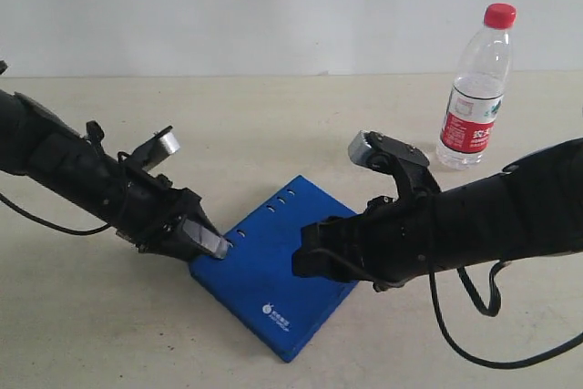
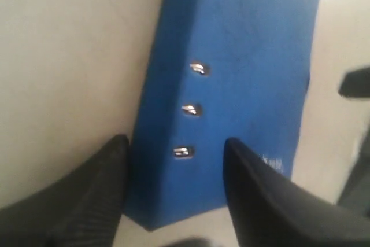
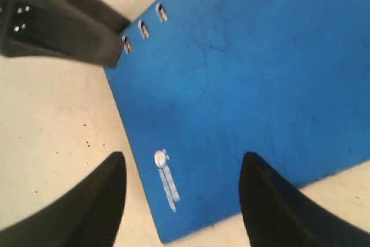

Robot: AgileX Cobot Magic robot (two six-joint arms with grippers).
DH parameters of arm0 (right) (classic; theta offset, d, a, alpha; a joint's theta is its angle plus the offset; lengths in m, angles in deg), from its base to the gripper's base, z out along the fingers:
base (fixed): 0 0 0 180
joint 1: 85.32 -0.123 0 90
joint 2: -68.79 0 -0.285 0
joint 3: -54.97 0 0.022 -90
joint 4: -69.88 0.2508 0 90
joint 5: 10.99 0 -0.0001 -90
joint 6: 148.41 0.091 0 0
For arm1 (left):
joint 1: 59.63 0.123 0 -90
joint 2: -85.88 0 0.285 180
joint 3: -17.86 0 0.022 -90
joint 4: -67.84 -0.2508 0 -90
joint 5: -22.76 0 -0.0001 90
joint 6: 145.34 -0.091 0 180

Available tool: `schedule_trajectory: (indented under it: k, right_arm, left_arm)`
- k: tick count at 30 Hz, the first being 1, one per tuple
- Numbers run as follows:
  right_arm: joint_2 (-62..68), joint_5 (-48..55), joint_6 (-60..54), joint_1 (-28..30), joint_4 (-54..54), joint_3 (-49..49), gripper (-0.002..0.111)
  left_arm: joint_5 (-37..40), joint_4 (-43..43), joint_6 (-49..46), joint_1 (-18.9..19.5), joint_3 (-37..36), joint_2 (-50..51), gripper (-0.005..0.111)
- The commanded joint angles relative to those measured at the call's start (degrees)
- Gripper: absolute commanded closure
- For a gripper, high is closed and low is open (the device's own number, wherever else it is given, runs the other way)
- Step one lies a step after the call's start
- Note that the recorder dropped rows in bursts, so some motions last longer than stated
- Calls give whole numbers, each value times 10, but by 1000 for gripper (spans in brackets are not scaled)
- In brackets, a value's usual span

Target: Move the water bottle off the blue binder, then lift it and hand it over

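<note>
In the exterior view the water bottle (image 1: 477,88) stands upright on the tabletop (image 1: 273,125) at the far right, well apart from the blue binder (image 1: 273,271) and touching neither arm. Its red cap is on. The binder lies flat near the front middle, turned so one corner points toward the camera, with its slot holes (image 1: 273,204) along the far left edge and a small white logo (image 1: 276,315) near the front corner. The left end effector (image 1: 205,241) comes down from the left to the binder's left edge, just beside the slot holes; whether it touches the cover cannot be told here. The right end effector (image 1: 310,261) reaches in from the right and hangs over the binder's right half.

In the left wrist view the left end effector's two dark fingers (image 2: 104,183) are spread wide with nothing between them but the binder below. One finger sits over bare tabletop just beside the binder's edge, the other over the blue cover, and the three slot holes show in the gap between them.

In the right wrist view the right end effector (image 3: 184,160) is also spread wide and holds nothing. One finger sits over the tabletop, the other over the blue cover, with the white logo between them. The left end effector appears across the binder at the slot holes, its tip at the binder's edge.
</note>
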Motion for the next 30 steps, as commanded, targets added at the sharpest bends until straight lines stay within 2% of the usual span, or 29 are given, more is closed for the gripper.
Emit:
schedule_trajectory:
  k: [1, 2, 7, 11, 14, 17, 21, 26, 30]
  right_arm:
    - [-7, 0, -7, 2, 1, -2, 56]
    - [-7, 0, -7, 2, 1, -2, 56]
    - [-32, -3, -8, 2, 1, -2, 56]
    - [-78, -26, 29, 2, -40, -2, 56]
    - [-109, -56, 162, 2, -170, -1, 56]
    - [-111, -50, 353, 2, -344, -1, 56]
    - [-96, -51, 501, 2, -513, -1, 55]
    - [-57, -32, 528, 63, -511, -1, 56]
    - [-21, 46, 471, 126, -505, -1, 56]
  left_arm:
    - [130, 28, -17, -16, -7, 12, 59]
    - [149, 38, -22, -25, -7, 12, 59]
    - [149, 50, -44, -87, -7, 12, 59]
    - [149, 50, -49, -99, -7, 12, 59]
    - [149, 50, -39, -87, -7, 12, 59]
    - [148, 59, -34, -71, -7, 11, 59]
    - [149, 70, -47, -47, -7, 11, 59]
    - [120, 88, -52, -12, -7, 11, 59]
    - [72, 92, -52, -6, -7, 11, 59]
